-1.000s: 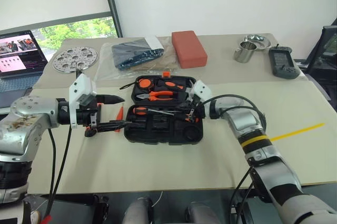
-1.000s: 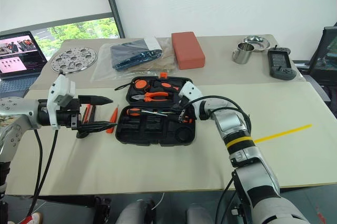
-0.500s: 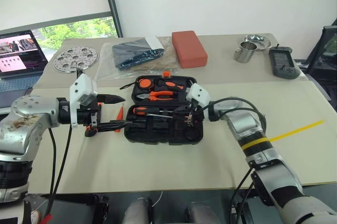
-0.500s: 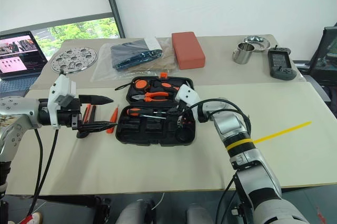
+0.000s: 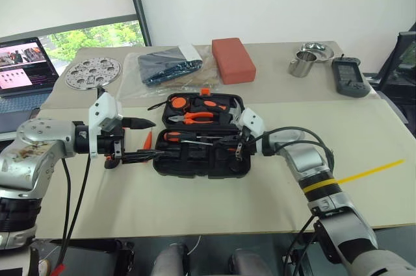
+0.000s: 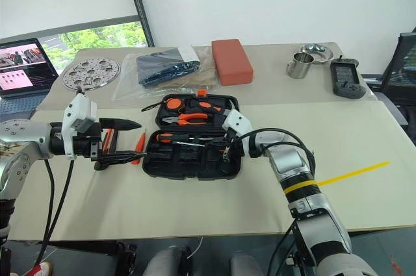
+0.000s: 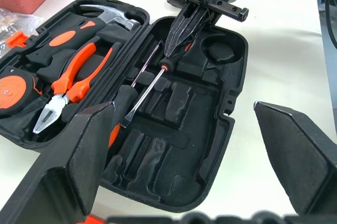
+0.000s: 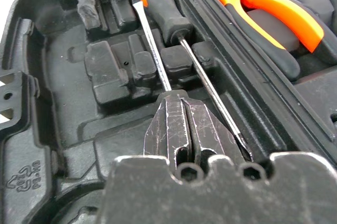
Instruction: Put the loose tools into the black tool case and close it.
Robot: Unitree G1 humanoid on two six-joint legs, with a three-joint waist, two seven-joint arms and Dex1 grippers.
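Black tool case (image 5: pixel 201 136) lies open, mid table (image 5: pixel 195 204), lid half far, tray half near. Lid half holds orange-handled pliers (image 5: pixel 198 117), a tape measure (image 5: pixel 178 102) and a hammer (image 7: pixel 113 17). Near half: one orange-and-black screwdriver (image 8: pixel 163 16) seated along the hinge side, handle to the left.

Right claw (image 7: pixel 176 39) is inside the near half, fingers pressed together, tip on the end of a second screwdriver (image 7: pixel 145 95) lying slanted across the moulded slots; cannot tell if that tip is pinched or just touched.

Left claw (image 5: pixel 136 138) hovers just left of the case, fingers spread wide, gripping nothing. Slim orange tester (image 5: pixel 149 138) lies on the table between that claw and the case; another orange-black tool (image 6: pixel 108 139) sits under the left claw, partly hidden.

Far side of the table: perforated metal disc (image 5: pixel 93 72), bagged dark item (image 5: pixel 170 65), red block (image 5: pixel 233 60), metal cup (image 5: pixel 302 65).
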